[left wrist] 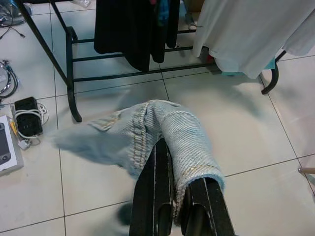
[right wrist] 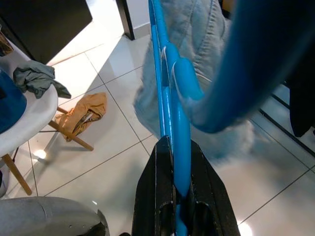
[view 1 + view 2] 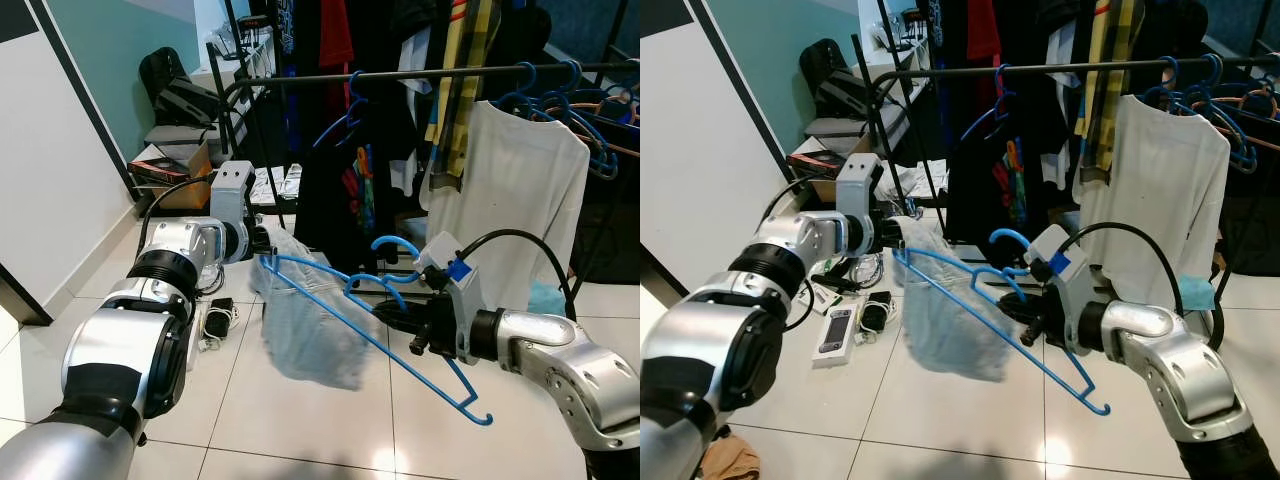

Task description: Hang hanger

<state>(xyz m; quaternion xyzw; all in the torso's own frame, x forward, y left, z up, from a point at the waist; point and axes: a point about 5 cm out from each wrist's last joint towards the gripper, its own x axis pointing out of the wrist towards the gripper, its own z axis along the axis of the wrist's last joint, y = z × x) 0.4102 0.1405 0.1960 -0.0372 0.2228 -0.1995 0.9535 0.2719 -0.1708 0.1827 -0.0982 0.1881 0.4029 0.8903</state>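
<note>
Both silver arms reach forward at mid height. The left hand [image 1: 179,196] has its black fingers pinched together on pale fabric. The right hand [image 2: 173,196] seems clamped, fingers pressed against a blue bar, wrist turned inward.

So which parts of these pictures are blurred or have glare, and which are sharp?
Left wrist view: the pale blue denim garment is smeared at its loose edge, while the floor tiles stay sharp. Right wrist view: the blue plastic hanger close to the lens is out of focus. Left eye view: a bright glare spot lies on the glossy white floor; the metal clothes rail is sharp.
</note>
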